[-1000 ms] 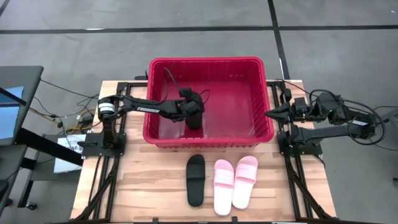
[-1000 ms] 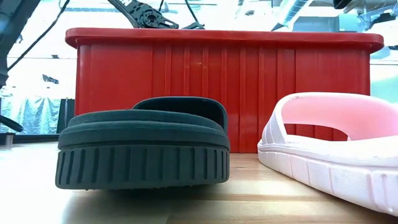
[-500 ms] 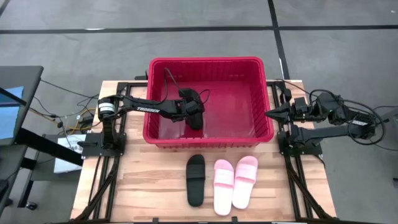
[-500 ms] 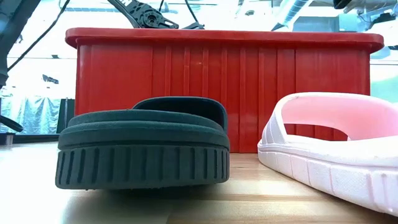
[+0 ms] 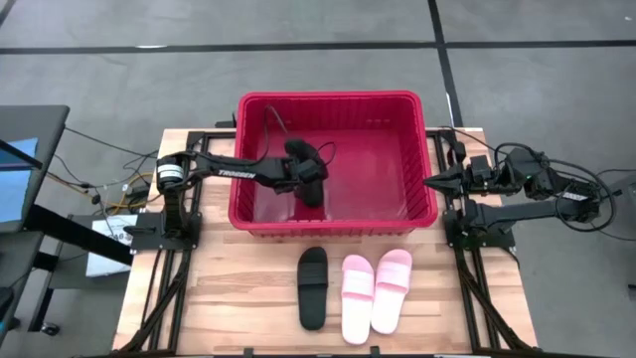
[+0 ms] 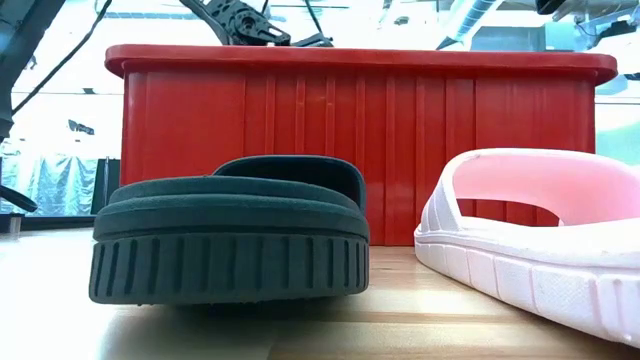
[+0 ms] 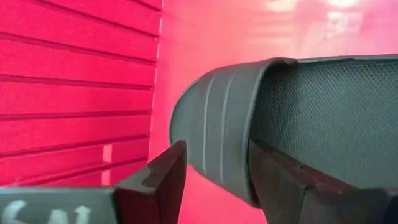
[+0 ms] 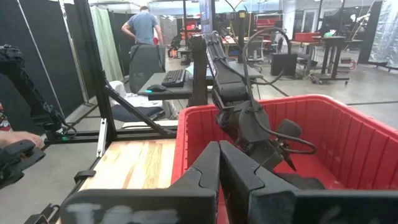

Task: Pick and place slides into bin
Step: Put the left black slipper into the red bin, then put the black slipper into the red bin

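Observation:
The red bin stands at the table's far middle. One black slide lies on the bin's floor, and my left gripper hangs over it, open, its fingers on either side of the wide strap. My right gripper waits shut well above the bin's right rim. In front of the bin, soles on the wood, lie another black slide and two pale pink slides. The low view shows the black slide and one pink slide before the bin's wall. My left gripper stands astride the strap's edge, one finger outside it with red floor showing between, the other finger inside the strap's opening, over the footbed. Whether that inner finger touches the strap, I cannot tell. The slide lies on the bin's floor.
Bare wood lies left of the black slide and right of the pink pair. The arms' black frames flank the bin. A person stands far off in the room beyond the table.
My left arm has risen a little and drawn slightly toward the bin's far wall; in the low view its elbow shows higher above the rim. The black slide in the bin has stayed on the floor.

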